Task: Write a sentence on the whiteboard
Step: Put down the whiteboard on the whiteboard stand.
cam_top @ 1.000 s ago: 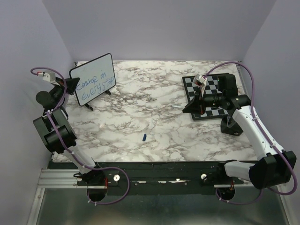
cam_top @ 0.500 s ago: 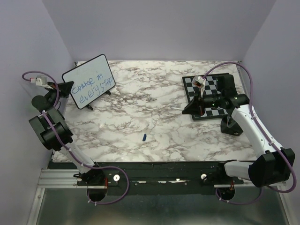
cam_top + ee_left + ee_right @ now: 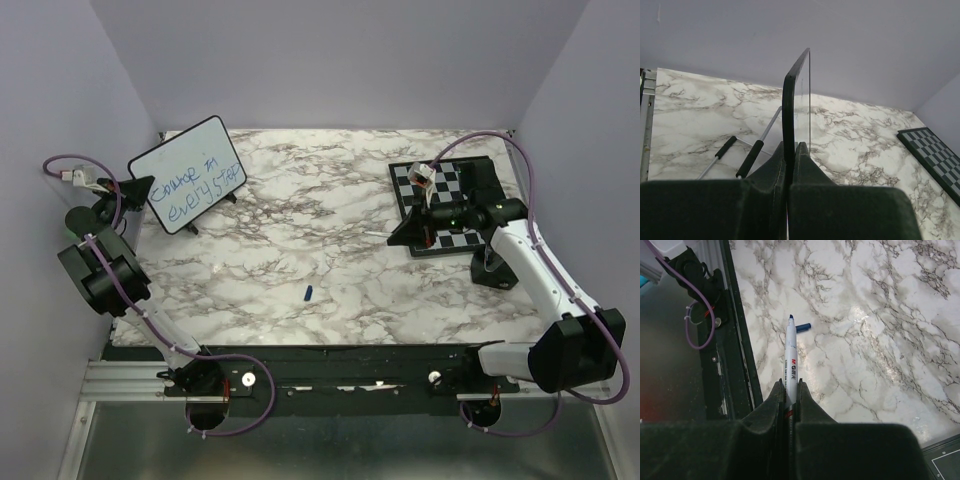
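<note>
- The marble table (image 3: pixel 330 200) carries everything, with the two arms rising from its near edge.
- The whiteboard (image 3: pixel 188 175) is at the far left corner of the table, tilted in the top view so that its right end lies further back. Its written face points toward the middle of the table. In the left wrist view it shows edge-on as a thin dark frame (image 3: pixel 788 100), with wire legs tipped in black behind it.
- The chessboard (image 3: pixel 408 180) lies flat at the far right, partly under the right arm.
- The left gripper (image 3: pixel 135 190) has its jaws closed tight on the left edge of the whiteboard, one finger on each face (image 3: pixel 789 150).
- The right gripper (image 3: pixel 405 232) hangs over the near left corner of the chessboard, jaws pinched on the marker (image 3: pixel 789 355), whose tip points away from the fingers.
- The sentence (image 3: pixel 197 185) runs in blue across the whiteboard in two uneven lines.
- A small blue cap (image 3: pixel 309 292) lies alone on the table, near the middle toward the front edge, well apart from both boards.
</note>
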`<state>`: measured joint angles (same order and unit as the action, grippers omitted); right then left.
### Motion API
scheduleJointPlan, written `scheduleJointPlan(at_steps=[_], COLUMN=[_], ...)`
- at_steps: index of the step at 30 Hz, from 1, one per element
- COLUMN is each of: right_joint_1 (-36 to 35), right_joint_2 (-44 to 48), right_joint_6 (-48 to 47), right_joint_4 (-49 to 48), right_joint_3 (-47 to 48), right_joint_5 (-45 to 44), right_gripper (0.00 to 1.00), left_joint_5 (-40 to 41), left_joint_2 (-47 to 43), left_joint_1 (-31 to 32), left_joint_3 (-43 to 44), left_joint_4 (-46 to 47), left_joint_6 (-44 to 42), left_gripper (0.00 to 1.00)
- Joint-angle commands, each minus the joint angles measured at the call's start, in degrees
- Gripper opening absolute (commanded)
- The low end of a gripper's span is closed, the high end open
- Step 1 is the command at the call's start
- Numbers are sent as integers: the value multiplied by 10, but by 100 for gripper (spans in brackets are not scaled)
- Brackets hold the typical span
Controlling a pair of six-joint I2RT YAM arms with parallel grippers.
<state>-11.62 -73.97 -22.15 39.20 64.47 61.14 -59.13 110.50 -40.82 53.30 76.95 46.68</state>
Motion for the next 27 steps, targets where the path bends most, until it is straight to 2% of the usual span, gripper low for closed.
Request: scheduleJointPlan(at_steps=[1, 6, 13, 20, 27], right_joint_1=[1, 1, 1, 0, 0], right_joint_2=[-11, -14, -4, 20, 42], right_joint_6=[-8, -14, -19, -21, -17], right_joint_4=[13, 18, 24, 25, 22], right_joint_3=[10, 13, 14, 15, 14], right_joint_5=[18, 19, 23, 29, 27], right_gripper=[1, 1, 1, 1, 1], left_joint_5=[-30, -8, 67, 147, 222], left_joint_2=[31, 9, -90, -208, -252], left_joint_1=[-14, 13, 62, 143, 224], left_joint_3=[1, -39, -154, -223, -254], left_joint_4=[196, 196, 184, 7, -52], left_joint_6=[-74, -90, -119, -185, -134], left_gripper=[0, 0, 0, 0, 0])
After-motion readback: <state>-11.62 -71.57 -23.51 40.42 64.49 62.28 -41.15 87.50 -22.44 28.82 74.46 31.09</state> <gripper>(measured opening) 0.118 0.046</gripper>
